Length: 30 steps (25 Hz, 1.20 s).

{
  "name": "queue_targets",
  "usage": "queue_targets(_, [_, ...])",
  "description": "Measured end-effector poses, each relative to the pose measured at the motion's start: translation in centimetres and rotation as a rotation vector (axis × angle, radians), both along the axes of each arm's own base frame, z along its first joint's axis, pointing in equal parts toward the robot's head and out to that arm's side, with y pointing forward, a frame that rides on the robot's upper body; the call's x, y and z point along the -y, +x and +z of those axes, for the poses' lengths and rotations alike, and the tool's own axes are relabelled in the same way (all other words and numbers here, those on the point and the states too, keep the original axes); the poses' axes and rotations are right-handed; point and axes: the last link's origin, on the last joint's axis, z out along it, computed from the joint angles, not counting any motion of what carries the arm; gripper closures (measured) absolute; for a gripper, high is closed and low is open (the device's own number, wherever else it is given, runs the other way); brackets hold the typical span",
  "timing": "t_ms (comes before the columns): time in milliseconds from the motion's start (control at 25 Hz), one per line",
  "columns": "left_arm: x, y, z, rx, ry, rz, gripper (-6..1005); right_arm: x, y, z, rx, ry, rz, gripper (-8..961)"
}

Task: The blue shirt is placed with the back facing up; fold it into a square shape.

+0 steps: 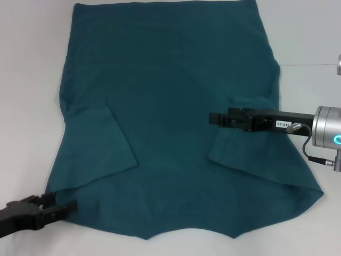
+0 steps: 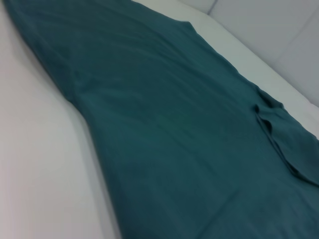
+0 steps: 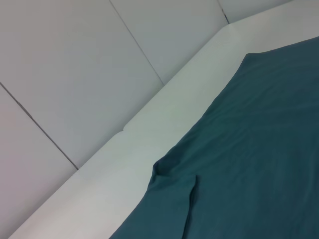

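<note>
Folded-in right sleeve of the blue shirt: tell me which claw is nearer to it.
Right. The right claw hovers directly over the folded-in right sleeve of the blue shirt. The left claw sits at the shirt's near left corner, far across the fabric.

- A white table [image 1: 32, 64] fills the head view, smooth and evenly lit.
- Behind its far edge stands a pale grey wall [image 3: 75, 64] of flat panels (thin dark seams run between them).
- The light is soft, with only faint shadows.
</note>
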Motion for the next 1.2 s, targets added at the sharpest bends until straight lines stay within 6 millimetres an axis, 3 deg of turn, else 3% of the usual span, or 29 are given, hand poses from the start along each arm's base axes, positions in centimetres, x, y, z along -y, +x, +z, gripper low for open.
queue_targets(360, [-0.2,0.8,-0.7,0.004,-0.058,-0.035,98,0.1,0.1,0.0,-0.001,-0.002,-0.003,55])
queue_targets(1200, [0.4,0.2,2.4,-0.031,0.010,-0.016,99,0.0,0.3,-0.1,0.000,0.006,-0.014,72])
